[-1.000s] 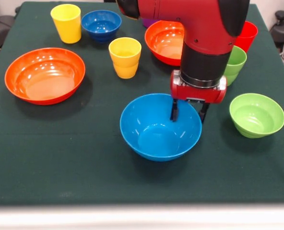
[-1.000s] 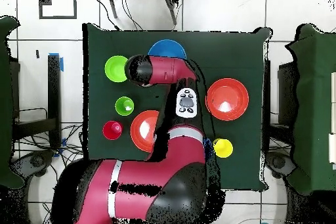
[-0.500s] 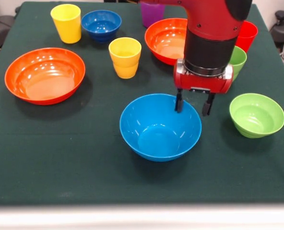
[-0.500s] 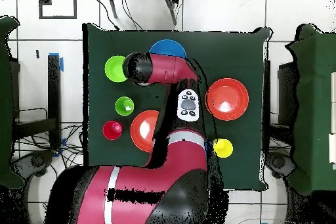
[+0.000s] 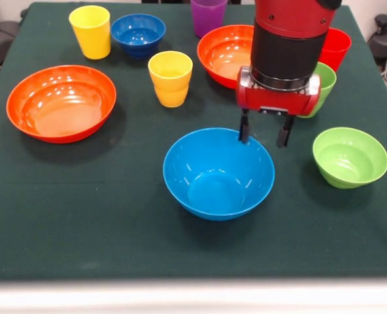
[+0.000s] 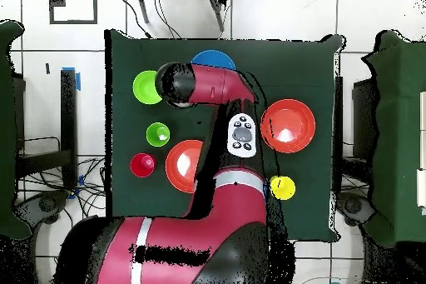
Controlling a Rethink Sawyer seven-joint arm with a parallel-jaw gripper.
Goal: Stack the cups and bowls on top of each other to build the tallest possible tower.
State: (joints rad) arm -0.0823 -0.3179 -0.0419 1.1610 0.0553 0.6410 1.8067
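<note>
My gripper (image 5: pixel 264 135) is open and empty, just above the far right rim of the large light blue bowl (image 5: pixel 218 173). An orange-red bowl (image 5: pixel 61 103) sits at the left and another (image 5: pixel 223 55) behind my wrist. The yellow cup (image 5: pixel 91 31), yellow-orange cup (image 5: pixel 170 78), purple cup (image 5: pixel 208 14), red cup (image 5: pixel 337 47) and lime green cup (image 5: pixel 322 84) stand upright and apart. The small dark blue bowl (image 5: pixel 138 33) is at the back and the small lime green bowl (image 5: pixel 350 157) at the right. No tower shows; every piece stands singly.
All pieces rest on a table with a dark green cloth (image 5: pixel 82 222). In the overhead view my arm (image 6: pixel 225 97) covers part of the light blue bowl (image 6: pixel 215 58) and hides the gripper. The lime green bowl (image 6: pixel 146 87) lies close beside my wrist.
My gripper has risen from straddling the light blue bowl's rim to just above it. The arm has moved straight up, uncovering the purple cup. The bowl has stayed in place.
</note>
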